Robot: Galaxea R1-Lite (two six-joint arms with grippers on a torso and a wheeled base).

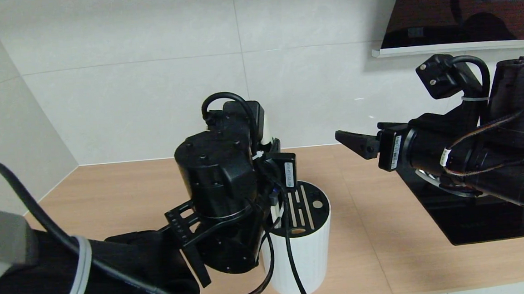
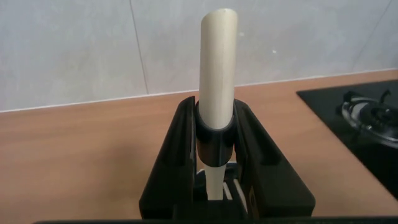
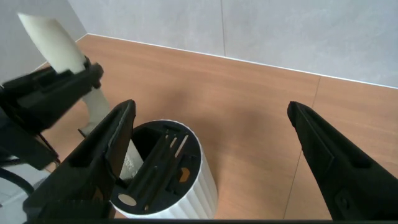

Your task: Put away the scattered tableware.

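My left claw (image 2: 216,144) is clenched on a tool (image 2: 217,62) with a pale handle. The handle stands straight up out of the claw. The tool's low end is at the black top of the white holder (image 1: 305,249), on its left side, right by the slots (I cannot see the tip, so I cannot tell how far in it is). The holder stands on the table (image 1: 123,192), near the front edge.

I think the step is to drop the tool into a slot. To do it well, I would hold the tool straight up, line its low end with one long slot, and go down slowly. If it sticks, I would lift a bit and line up again, not push. A hard push from the side could tip the holder, since nothing holds it. I would let go only when the tool sits deep and stands by itself. Then I would lift the claw straight up, so it does not drag the handle along.

My right claw (image 1: 351,141) is wide open and holds nothing. It hangs in the air to the right of the holder, well apart from it, near the black stove (image 1: 476,225).

There is no writing I can read on the tool or the holder. The small white stickers (image 1: 289,175) on the claws have print too tiny to read.
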